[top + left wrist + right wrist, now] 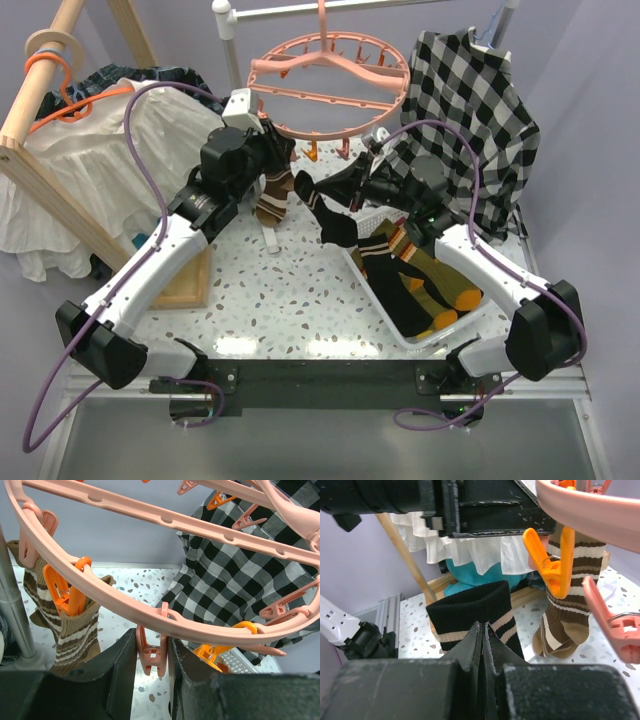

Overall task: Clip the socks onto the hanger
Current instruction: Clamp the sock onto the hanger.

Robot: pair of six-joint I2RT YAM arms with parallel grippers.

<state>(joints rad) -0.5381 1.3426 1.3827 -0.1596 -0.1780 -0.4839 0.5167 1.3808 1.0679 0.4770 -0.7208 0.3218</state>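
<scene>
- Hanger [325,62] hangs over the far side of the counter [290,290] in the top view. The left claw [272,142] reaches its near-left rim, where a brown striped sock [272,195] dangles. The right claw [352,183] holds a black sock [328,210] just below the ring. Other socks [430,285] lie in the basket [410,338].
- Left wrist: the left claw [152,652], narrow, pinches a pink clip [151,655] under the rim. To its left, the brown striped sock [75,630] hangs from an orange clip [65,592].
- Right wrist: the right claw [482,647], fully closed, grips the black sock [470,607] at its cuff. The brown striped sock [565,612] hangs to the right.
</scene>
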